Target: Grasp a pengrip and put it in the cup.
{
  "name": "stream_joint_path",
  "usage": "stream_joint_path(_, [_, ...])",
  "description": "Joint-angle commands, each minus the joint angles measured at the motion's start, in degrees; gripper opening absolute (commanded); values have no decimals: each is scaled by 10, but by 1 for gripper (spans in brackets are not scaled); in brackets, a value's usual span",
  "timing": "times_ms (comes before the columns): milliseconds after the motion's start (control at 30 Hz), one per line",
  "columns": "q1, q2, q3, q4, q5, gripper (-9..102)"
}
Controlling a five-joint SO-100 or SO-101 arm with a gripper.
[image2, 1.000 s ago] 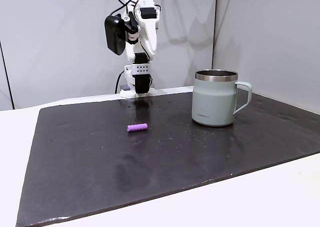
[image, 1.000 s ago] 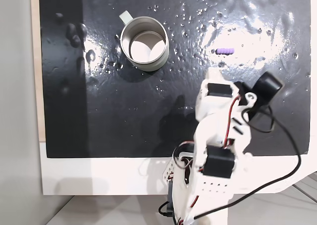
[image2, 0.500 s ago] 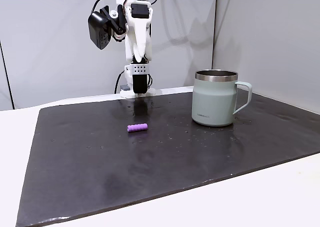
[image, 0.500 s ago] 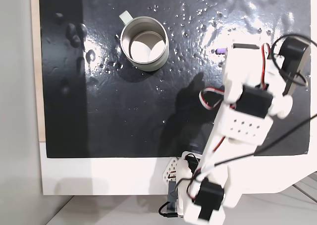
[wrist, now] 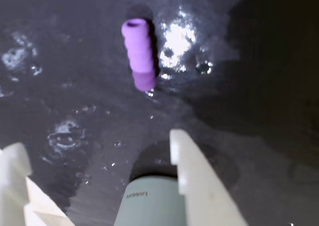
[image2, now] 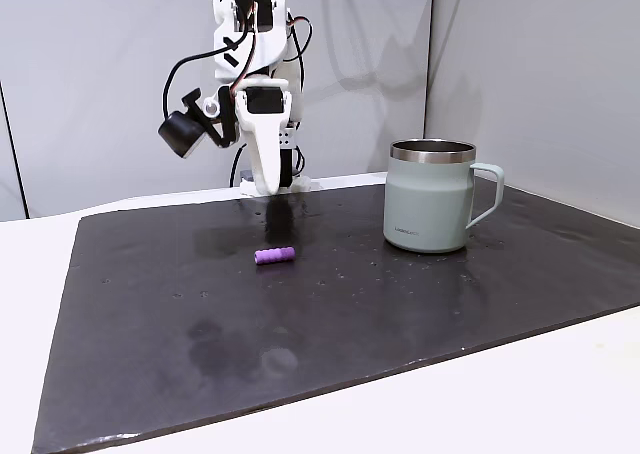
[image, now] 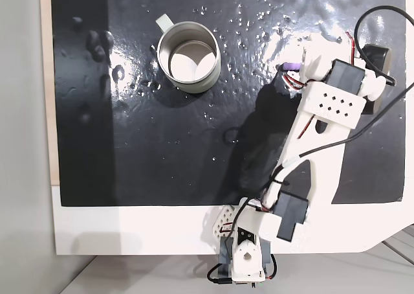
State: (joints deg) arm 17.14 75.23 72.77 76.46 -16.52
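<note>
While the arm leans out over the black mat (image2: 400,314), its tool (wrist: 97,151) hangs spread wide above the mat in the wrist view, two white fingers (wrist: 197,181) parted with nothing between them but wet-looking mat surface and part of the cup. Ahead of the tool at 12 o'clock in that view lies the pengrip (wrist: 138,52), a small purple ribbed tube resting flat on the mat, apart from both fingers. Low in the same view, between the fingers, the pale grey-green wall of the cup (wrist: 149,201) shows with a small printed word on it.

From the fixed view above, the pengrip (image: 290,66) peeks out purple beside the white arm (image: 323,106), and the cup (image: 188,56) stands well apart at its 9 o'clock, upright, its handle pointing to 11 o'clock.

From the side fixed view, the pengrip (image2: 275,256) lies on the mat below the arm (image2: 250,104), with the cup (image2: 432,196) at its 3 o'clock, handle turned to 3 o'clock. The mat sits on a white desk (image2: 560,404).
</note>
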Motion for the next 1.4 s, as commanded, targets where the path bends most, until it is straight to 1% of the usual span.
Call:
stream_joint_path(0, [9,-14,-52,-24,-10,28])
stream_joint_path(433, [7,-101,-51,-62,-24,25])
stream_joint_path(700, [8,-160,-88,-76,-27,24])
stream_joint_path(800, [5,-176,-94,-76,-28,23])
stream_joint_path(1100, [5,-209,-97,-98,-28,7])
stream_joint_path(1367, [13,-214,-124,-88,-29,0])
